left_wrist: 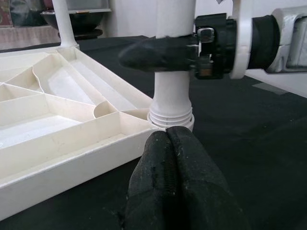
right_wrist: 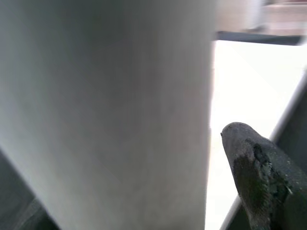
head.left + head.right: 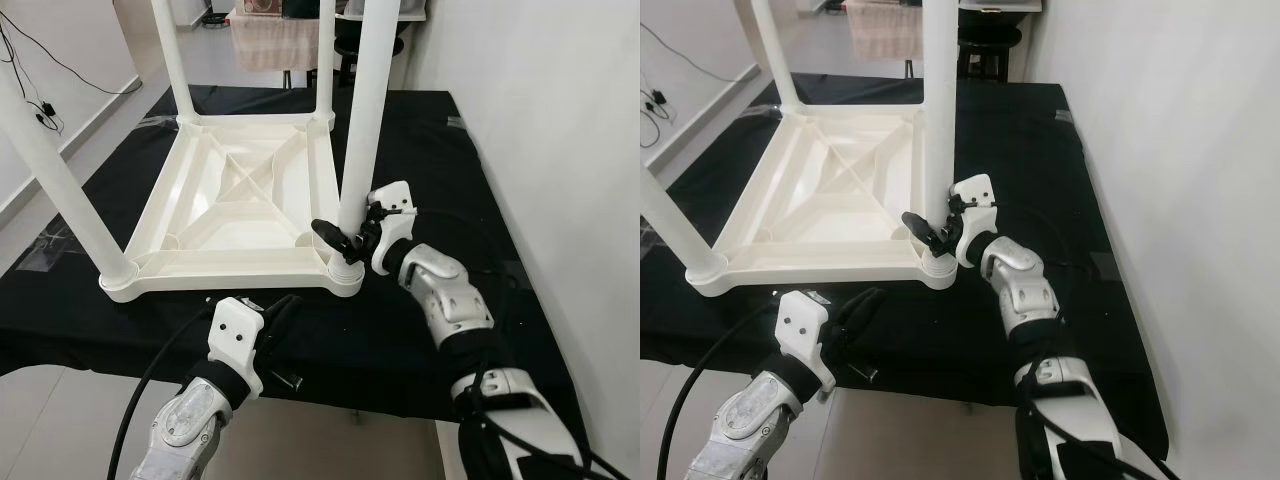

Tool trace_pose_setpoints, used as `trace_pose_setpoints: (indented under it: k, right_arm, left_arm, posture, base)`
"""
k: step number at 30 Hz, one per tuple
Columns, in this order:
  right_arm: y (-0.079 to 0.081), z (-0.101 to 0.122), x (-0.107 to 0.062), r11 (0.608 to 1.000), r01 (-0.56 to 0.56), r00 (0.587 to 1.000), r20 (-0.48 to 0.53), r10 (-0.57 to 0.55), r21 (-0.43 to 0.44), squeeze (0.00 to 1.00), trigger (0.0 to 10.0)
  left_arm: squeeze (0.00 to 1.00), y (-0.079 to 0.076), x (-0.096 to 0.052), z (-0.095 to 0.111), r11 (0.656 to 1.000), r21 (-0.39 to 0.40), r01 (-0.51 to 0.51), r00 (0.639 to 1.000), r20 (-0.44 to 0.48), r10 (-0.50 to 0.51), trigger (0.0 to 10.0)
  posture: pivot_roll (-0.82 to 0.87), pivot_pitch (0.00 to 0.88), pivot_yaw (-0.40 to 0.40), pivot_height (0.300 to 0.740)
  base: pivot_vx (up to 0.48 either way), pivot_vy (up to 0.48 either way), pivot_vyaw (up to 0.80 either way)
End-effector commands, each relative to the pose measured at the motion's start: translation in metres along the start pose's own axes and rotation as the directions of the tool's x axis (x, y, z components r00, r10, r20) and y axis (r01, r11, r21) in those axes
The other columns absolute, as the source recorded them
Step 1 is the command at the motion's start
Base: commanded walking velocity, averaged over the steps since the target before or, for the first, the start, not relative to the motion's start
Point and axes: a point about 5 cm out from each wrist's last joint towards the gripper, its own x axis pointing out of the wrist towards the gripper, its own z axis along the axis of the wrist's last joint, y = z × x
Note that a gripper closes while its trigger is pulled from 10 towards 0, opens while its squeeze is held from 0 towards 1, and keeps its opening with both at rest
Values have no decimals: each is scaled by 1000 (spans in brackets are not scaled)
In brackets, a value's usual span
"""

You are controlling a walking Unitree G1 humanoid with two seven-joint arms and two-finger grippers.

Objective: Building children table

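Observation:
A white plastic children's table (image 3: pixel 240 190) lies upside down on a black cloth, its legs pointing up. My right gripper (image 3: pixel 348 235) is open around the near right leg (image 3: pixel 365 120), just above the leg's threaded collar (image 1: pixel 171 117); in the left wrist view one of its black fingers (image 1: pixel 158 52) crosses in front of the leg. In the right wrist view the leg (image 2: pixel 110 110) is very close and blurred. My left gripper (image 3: pixel 280 305) is shut with nothing in it, low over the cloth just in front of the table's front edge, pointing at that corner.
The black cloth (image 3: pixel 440 160) covers a low platform whose front edge (image 3: pixel 380 400) runs close to my arms. A white wall (image 3: pixel 560 120) stands close on the right. A cable (image 3: pixel 40 105) hangs against a wall at the left, and a cloth-draped piece of furniture (image 3: pixel 275 40) stands at the back.

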Motion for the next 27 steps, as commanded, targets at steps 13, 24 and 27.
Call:
trace_pose_setpoints:
  k: [13, 24, 27]
  right_arm:
    - [-17, -3, -12, 986, -161, 986, -47, 163, 44, 0, 0]
    - [-41, -19, -50, 992, -14, 999, 38, 9, 125, 0, 0]
    - [-41, -30, -57, 973, 146, 986, 57, -159, 179, 0, 0]
  left_arm:
    - [0, 2, -4, -3, 999, 20, -35, 999, -16, 36, 10000]
    - [0, 3, -6, -2, 999, 14, -40, 999, -15, 40, 10000]
    - [0, 4, -6, -2, 999, 11, -36, 999, -16, 36, 10000]
  posture:
    - [128, 105, -27, 740]
    - [101, 116, -12, 740]
    - [90, 119, -12, 740]
  base:
    - [0, 0, 0]
    - [0, 0, 0]
    - [0, 0, 0]
